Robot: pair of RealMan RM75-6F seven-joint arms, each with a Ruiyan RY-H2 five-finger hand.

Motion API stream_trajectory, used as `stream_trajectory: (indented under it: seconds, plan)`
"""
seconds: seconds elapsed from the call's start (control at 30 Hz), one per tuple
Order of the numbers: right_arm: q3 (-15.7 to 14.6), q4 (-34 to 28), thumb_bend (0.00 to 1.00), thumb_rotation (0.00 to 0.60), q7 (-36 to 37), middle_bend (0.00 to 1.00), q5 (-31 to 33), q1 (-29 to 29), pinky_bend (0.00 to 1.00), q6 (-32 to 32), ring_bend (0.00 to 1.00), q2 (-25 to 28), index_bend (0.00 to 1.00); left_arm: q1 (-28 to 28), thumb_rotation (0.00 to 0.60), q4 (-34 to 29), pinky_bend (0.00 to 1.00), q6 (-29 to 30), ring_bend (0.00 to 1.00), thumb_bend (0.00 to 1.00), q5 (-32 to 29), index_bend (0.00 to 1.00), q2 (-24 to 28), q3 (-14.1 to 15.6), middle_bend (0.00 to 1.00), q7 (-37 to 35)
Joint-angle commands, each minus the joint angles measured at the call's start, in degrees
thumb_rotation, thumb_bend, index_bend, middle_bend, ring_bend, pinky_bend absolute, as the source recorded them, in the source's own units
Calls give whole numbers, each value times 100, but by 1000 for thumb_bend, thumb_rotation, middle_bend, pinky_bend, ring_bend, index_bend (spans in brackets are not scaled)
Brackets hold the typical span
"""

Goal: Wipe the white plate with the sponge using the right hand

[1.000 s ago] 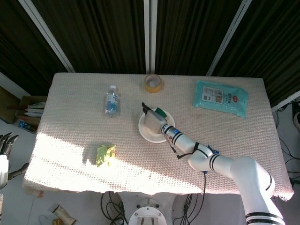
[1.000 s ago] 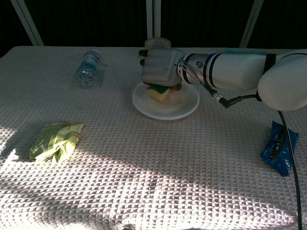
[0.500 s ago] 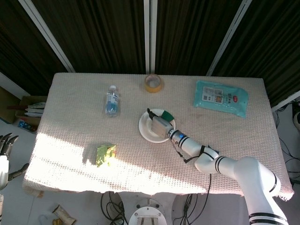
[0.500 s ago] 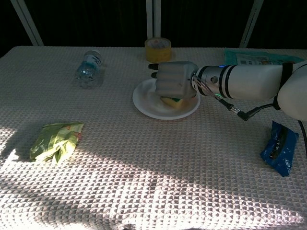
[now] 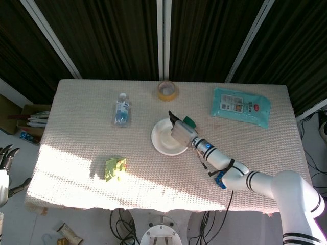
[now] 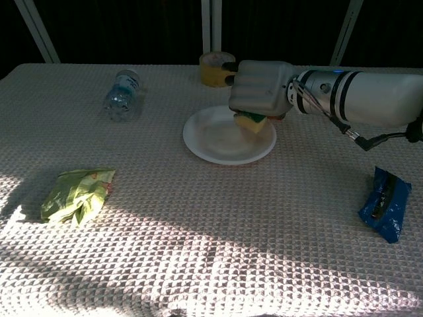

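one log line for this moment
phase: wiping | right robot hand: holds sponge over right rim of white plate | left robot hand: off table, idle

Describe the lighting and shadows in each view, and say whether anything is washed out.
Head view: a bright band of sun crosses the near left of the table, washing out the cloth's weave around the green packet; the far half lies in even shade. Chest view: shade covers the right hand holding the sponge over the white plate; dappled shadow mottles the foreground.
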Motion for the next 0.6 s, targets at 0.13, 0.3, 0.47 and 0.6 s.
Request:
stream_trajectory:
  seconds: [0.13,0.3,0.47,0.6]
  plan:
    - [-104,-708,265,600,803,380,297,-782,0,480,155,769,496,-33,600,18,160,-24,106,6,19,185,-28,-18,119,-11]
    - [-329,-735,265,600,1070,311,349,-1110,0,462,135,927,371,-100,600,-17,160,-84,105,6,41,185,-42,-46,119,31]
    - [-367,-716,265,600,1221,189,414,-1293,0,463,51,903,140,-155,600,-90,159,-123,106,6,74,185,-19,-62,119,118]
    - [-341,-960,266,600,1558,102,327,-1451,0,627,2,1057,9,-166,600,-133,160,-138,106,6,41,185,9,-79,119,151]
